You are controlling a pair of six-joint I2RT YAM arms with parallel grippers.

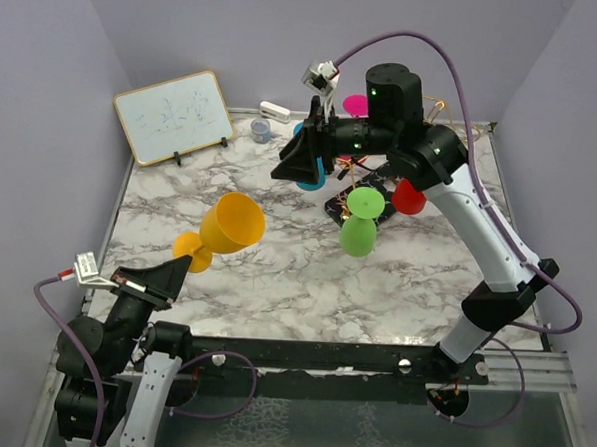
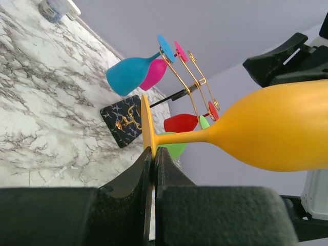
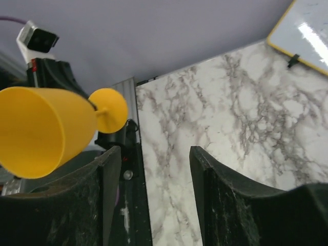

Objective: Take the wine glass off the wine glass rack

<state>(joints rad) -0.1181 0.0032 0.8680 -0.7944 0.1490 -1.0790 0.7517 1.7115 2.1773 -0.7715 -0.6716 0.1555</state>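
This looks like a robot laboratory cell. Plain violet-grey walls (image 1: 45,100) close in a marble-patterned table (image 1: 275,282). Two cabled robot arms (image 1: 483,238) are bolted to a metal rail (image 1: 322,356) at its near edge, and a small whiteboard (image 1: 174,115) leans far left.

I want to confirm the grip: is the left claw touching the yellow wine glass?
Touching. The left wrist view shows the left claw shut on the foot of the yellow wine glass, with the disc pinched from both sides.
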